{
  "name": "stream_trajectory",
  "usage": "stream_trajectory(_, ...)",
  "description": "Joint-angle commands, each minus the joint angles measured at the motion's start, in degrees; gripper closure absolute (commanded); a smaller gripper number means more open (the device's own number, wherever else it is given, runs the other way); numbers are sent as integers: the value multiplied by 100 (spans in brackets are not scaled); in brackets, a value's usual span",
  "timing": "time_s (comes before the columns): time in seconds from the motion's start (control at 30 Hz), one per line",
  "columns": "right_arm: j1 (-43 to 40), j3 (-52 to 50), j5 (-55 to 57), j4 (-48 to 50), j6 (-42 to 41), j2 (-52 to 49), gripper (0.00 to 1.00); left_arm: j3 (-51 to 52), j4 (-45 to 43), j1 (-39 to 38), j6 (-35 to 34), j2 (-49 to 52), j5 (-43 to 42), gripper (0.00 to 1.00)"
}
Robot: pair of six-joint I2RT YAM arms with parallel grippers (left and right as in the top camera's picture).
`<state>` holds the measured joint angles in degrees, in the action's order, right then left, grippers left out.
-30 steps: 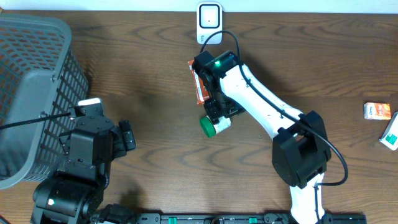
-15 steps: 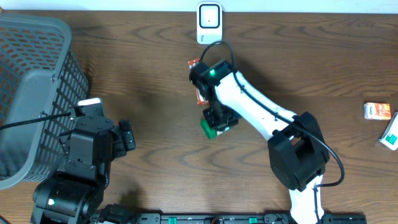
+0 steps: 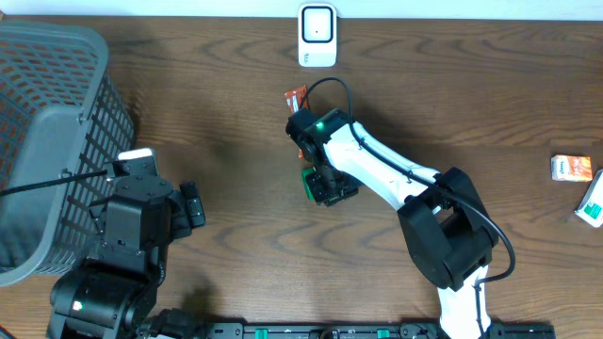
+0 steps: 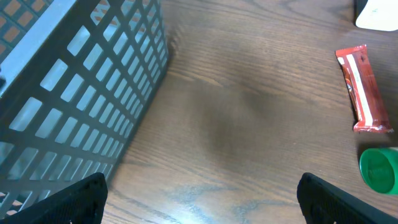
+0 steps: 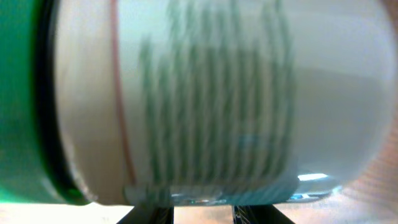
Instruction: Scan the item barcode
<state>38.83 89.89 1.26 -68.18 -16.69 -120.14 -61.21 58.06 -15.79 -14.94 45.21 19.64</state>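
A white bottle (image 5: pixel 205 93) with green print and a green cap (image 3: pixel 308 179) fills the right wrist view, blurred and very close. My right gripper (image 3: pixel 327 185) sits directly over it at mid-table; its dark fingers (image 5: pixel 149 215) stand close together at the bottle's lower edge, and whether they clamp it does not show. The white scanner (image 3: pixel 317 36) stands at the table's far edge. My left gripper (image 4: pixel 199 199) is open and holds nothing, over bare wood near the basket. From the left wrist view the cap (image 4: pixel 379 169) lies far right.
A grey mesh basket (image 3: pixel 47 122) takes up the left side and also looms in the left wrist view as a basket wall (image 4: pixel 74 93). A red snack packet (image 3: pixel 296 98) lies beside the right arm. An orange box (image 3: pixel 573 168) and a green-white box (image 3: pixel 592 205) sit at the far right.
The right arm has come down and slightly toward me over the bottle, so that only its green cap shows under the gripper. The left arm has not moved.
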Motion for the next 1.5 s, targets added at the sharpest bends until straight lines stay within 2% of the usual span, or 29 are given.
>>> stream_trajectory(0.0, 24, 4, 37, 127, 140, 151, 74, -52, -2, 31, 74, -26, 50, 2)
stream_trajectory(0.57, 11, 415, 535, 332, 262, 151, 74, -52, -2, 31, 74, -24, 50, 2)
stream_trajectory(1.07, 11, 625, 535, 920, 490, 151, 62, -52, -2, 31, 74, -24, 50, 2)
stream_trajectory(1.37, 7, 887, 533, 1054, 518, 153, 61, -52, -2, 31, 74, -24, 50, 2)
stream_trajectory(1.47, 7, 1001, 540, 1032, 520, 153, 49, -52, -2, 31, 74, -24, 50, 2)
